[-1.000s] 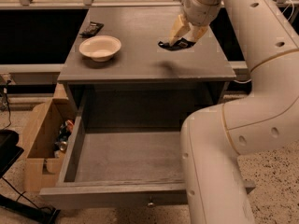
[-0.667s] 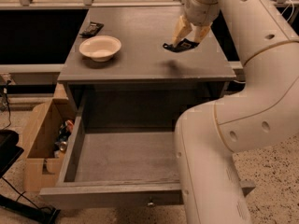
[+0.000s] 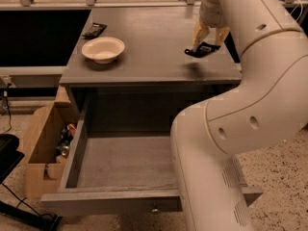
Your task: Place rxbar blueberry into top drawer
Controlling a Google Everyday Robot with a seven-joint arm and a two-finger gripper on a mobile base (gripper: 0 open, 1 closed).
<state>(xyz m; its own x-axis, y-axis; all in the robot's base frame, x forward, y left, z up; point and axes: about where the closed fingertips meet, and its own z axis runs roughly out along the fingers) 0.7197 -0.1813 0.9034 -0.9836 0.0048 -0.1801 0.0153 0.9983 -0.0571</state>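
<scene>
While over tabletop (image 3: 144, 57), gripper (image 3: 205, 46) opposite bowl (image 3: 90, 52)

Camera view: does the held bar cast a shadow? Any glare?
Camera view: yes, pincer over the right of the tabletop holds the rxbar blueberry, soft shadow just below it; no glare on the tabletop or top drawer.

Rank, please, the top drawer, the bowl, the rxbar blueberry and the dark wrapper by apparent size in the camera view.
1. top drawer
2. bowl
3. rxbar blueberry, held by the end effector above the tabletop, and the dark wrapper look alike, so unranked.
</scene>
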